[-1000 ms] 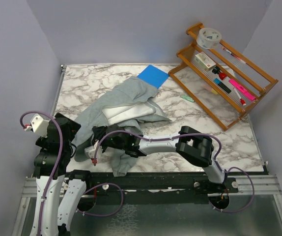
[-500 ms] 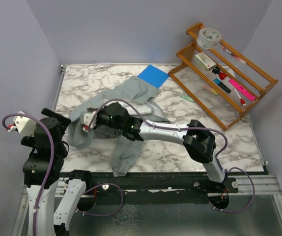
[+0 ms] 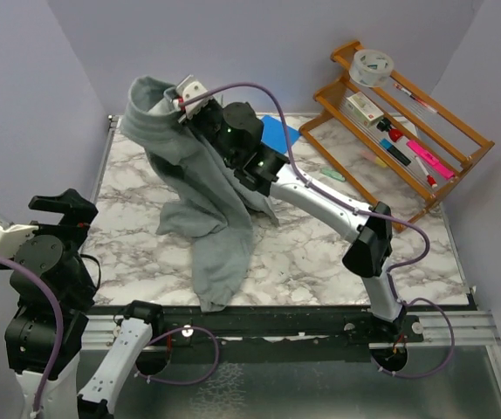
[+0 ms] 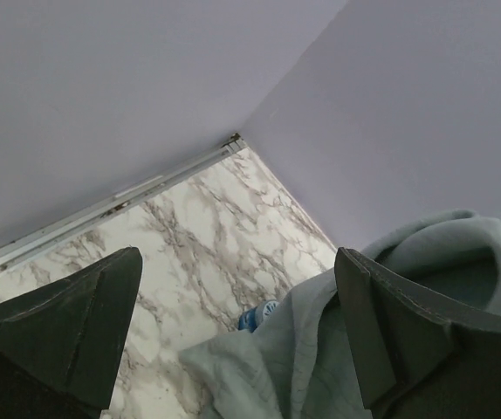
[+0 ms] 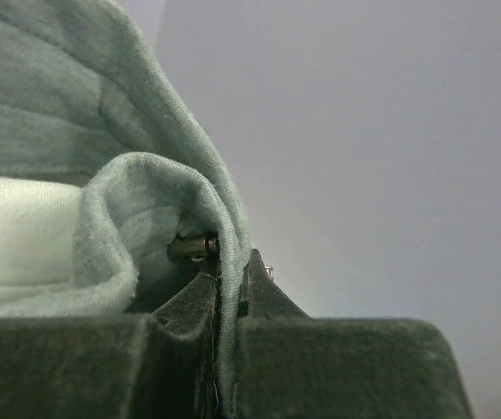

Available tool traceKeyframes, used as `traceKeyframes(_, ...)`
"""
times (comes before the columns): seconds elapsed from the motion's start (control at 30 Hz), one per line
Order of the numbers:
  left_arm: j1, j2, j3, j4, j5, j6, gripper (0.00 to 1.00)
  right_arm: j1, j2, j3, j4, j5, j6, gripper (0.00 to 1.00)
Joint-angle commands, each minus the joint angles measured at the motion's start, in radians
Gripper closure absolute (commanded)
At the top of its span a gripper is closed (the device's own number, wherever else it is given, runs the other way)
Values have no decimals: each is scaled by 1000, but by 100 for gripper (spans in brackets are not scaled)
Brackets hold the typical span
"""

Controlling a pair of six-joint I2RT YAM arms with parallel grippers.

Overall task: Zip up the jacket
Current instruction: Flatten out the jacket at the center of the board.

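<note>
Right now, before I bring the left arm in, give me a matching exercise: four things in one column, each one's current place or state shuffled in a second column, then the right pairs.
Things:
1. jacket
2. left claw
3. blue pad
4. wooden rack

Places or states:
A. open, holding nothing, at the near left
B. standing at the far right corner of the table
C. lying flat at the far edge, partly hidden
D. held up at the far left, pinched in the shut right claw, lower end on the marble

Pairs: 1-D, 2-A, 3-C, 4-B
</note>
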Motion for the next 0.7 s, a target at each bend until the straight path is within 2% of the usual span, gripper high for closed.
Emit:
traceKeyframes(0.0,-38,-15,-12,100,85,108,1,-4,-41,198,94,106,-31,99)
traceKeyframes(0.17,-45,-9,-98,211,311,198,1,-4,-65,381,72,147,-38,100)
traceKeyframes(0.37,-45,37,-163,323,576,280,1,-4,-196,393,64,169,17,100)
traceKeyframes(0.67,-63,58,-290,609,1076,337,1,-4,-323,394,-108,233,190,100)
